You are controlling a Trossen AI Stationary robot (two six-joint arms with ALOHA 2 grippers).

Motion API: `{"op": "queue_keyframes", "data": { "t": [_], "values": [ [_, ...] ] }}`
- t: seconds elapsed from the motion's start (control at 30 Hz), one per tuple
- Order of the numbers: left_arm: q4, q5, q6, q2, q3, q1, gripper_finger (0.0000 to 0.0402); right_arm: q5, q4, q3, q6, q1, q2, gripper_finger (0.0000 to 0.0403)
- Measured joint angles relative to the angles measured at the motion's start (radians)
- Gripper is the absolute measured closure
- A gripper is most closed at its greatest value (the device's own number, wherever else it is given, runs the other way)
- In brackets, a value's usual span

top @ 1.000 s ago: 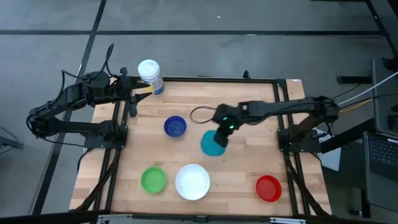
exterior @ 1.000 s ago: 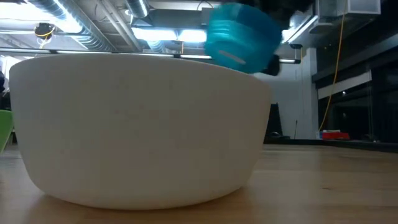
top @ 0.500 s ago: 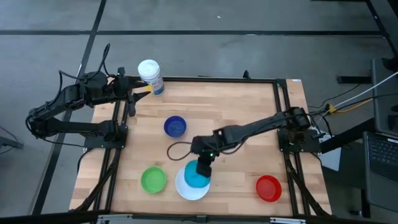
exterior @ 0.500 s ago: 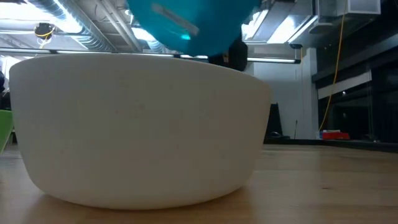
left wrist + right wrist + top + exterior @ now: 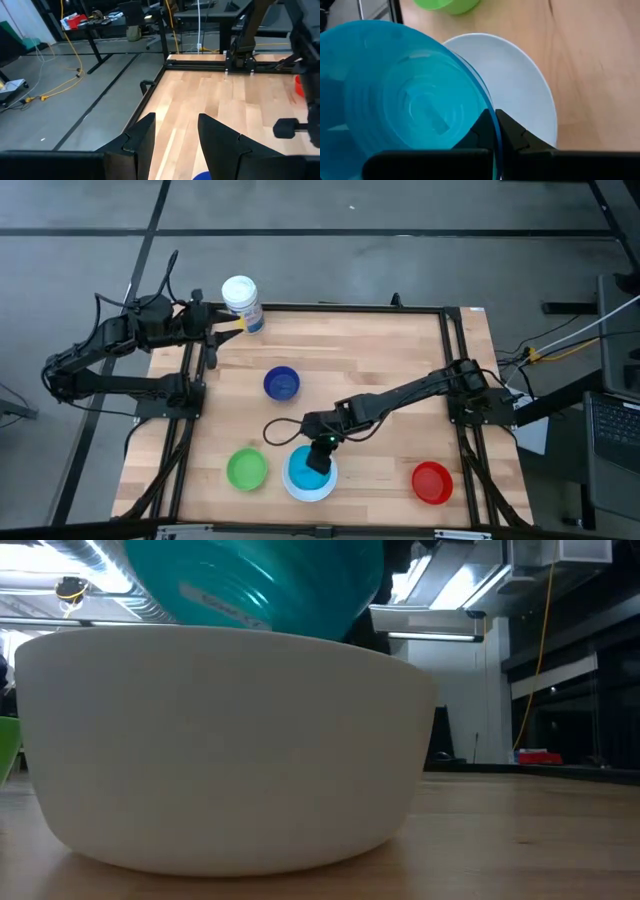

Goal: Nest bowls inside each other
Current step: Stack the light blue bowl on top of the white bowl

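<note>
The teal bowl (image 5: 306, 471) hangs tilted over the white bowl (image 5: 296, 493), which stands near the table's front edge. My right gripper (image 5: 322, 454) is shut on the teal bowl. In the low view the teal bowl (image 5: 260, 585) reaches down to the rim of the white bowl (image 5: 230, 750). Whether they touch, I cannot tell. The green bowl (image 5: 246, 469), the dark blue bowl (image 5: 282, 383) and the red bowl (image 5: 432, 482) rest on their bases on the table. My left gripper (image 5: 175, 135) waits open at the far left corner. My right gripper pinches the teal bowl's rim (image 5: 491, 142), one finger (image 5: 479, 131) inside the bowl and one outside. The fingers come slanting down from the table's far right side. The bowl sits tilted in the hold, above the white bowl (image 5: 520, 85).
A white cylindrical container (image 5: 242, 302) stands at the far left corner beside my left arm. A black frame (image 5: 450, 360) runs along the table's edges. Bare wood lies at the middle and far right of the table (image 5: 380, 340).
My right gripper has carried the teal bowl from the table's middle toward the near edge and a little left, sinking as it went. The bowl now hangs over the white bowl, lower and closer to its rim than before.
</note>
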Motion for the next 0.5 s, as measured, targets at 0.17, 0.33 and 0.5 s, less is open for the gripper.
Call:
{"op": "queue_keyframes", "data": {
  "t": [0.17,0.33,0.5],
  "values": [
    [-0.001,0.009,-0.006,-0.013,0.0,0.0,0.0256,-0.02,0.0,0.0,-0.001,0.003,0.022,0.0397],
    [-0.007,0.016,-0.008,-0.037,0.0,0.0,0.0256,-0.019,0.022,0.0,-0.026,0.007,0.022,0.0357],
    [-0.006,0.016,-0.017,-0.067,0.0,0.0,0.0256,-0.017,0.031,0.0,-0.026,0.007,0.022,0.0314]
  ]
}}
